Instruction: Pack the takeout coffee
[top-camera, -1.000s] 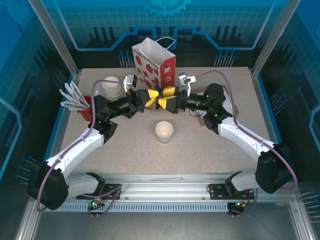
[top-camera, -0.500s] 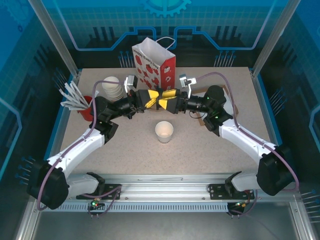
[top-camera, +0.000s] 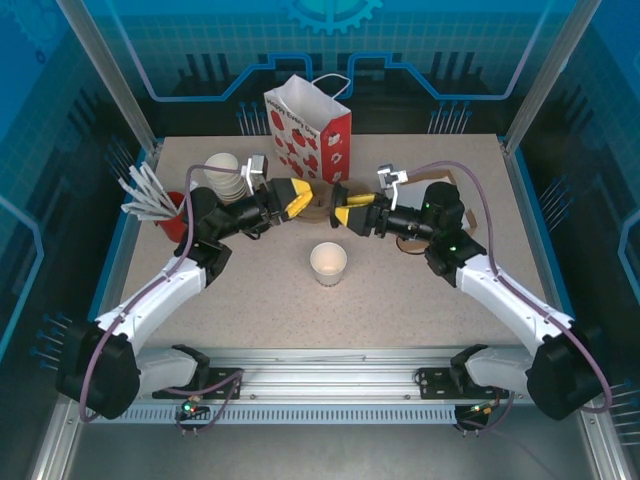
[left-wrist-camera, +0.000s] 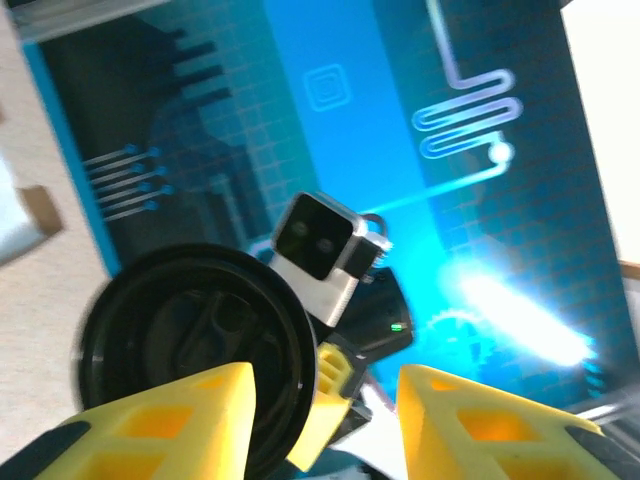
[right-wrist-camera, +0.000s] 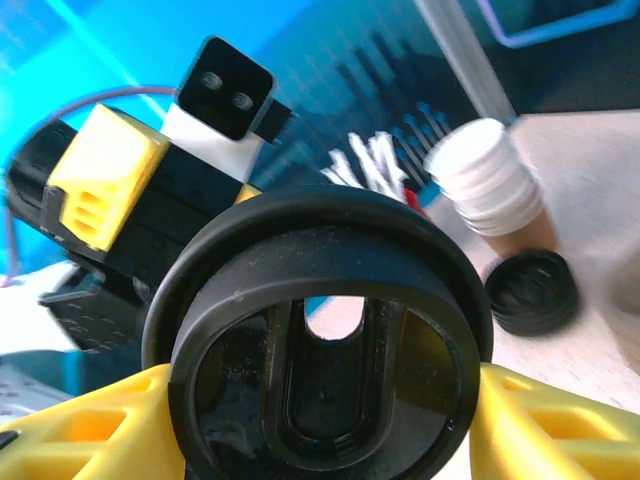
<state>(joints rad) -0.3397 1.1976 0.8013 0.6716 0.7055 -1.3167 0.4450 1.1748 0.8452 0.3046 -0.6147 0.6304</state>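
Mid-table, in front of the red-and-white paper bag (top-camera: 310, 130): both grippers meet nose to nose. Right gripper (top-camera: 340, 212) is clamped on the black lid (right-wrist-camera: 325, 340), one yellow finger on each side of its rim in the right wrist view. Left gripper (top-camera: 300, 198) has its fingers apart with nothing between them; in the left wrist view the lid sits off to one side, past one finger rather than in the gap. The coffee itself, a pale paper cup (top-camera: 328, 262), stands upright and uncovered on the table (top-camera: 420, 300), mouth up, apart from both grippers. Key relation: the cup lies toward the near edge from the held lid, a little left of the right gripper's tip, and the right gripper looks slightly nearer to it than the left. The lid is carried on edge — its flat face toward the left arm, its axis roughly level — while the cup's axis is vertical. My reading: the right wrist must turn the lid flat, bring it back toward the bases and set it down square over the cup's mouth before anything goes in the bag. Risk, as I judge it: a tilted lid could tip the light cup. Stack of white cups (top-camera: 225, 175) stands at far left, well apart.
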